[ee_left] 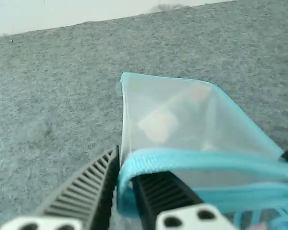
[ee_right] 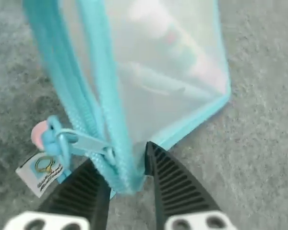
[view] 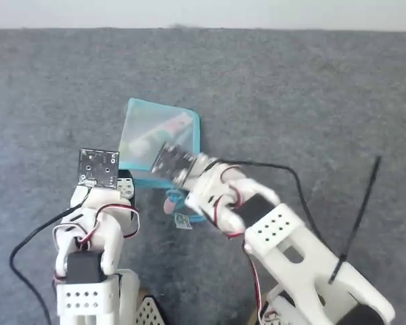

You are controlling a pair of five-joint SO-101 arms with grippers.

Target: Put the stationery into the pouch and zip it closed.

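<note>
On the grey desk [view: 311,88] a translucent pouch [view: 141,125] is held at both ends of its teal zip edge. One corner is pinched by the left gripper [ee_left: 126,165], its fingers closed on the band. The other end is clamped by the right gripper [ee_right: 121,155]. Stationery [view: 168,128] is seen inside, so zipping is judged to be in hand. Next, the zip pull [ee_right: 84,142] must be grasped and drawn along.

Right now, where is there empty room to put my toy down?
Bare carpet: the wide strip between the pouch and the white wall, and the patch left of it. Crowded: the near edge, where the left tool and right tool grip the pouch.
</note>
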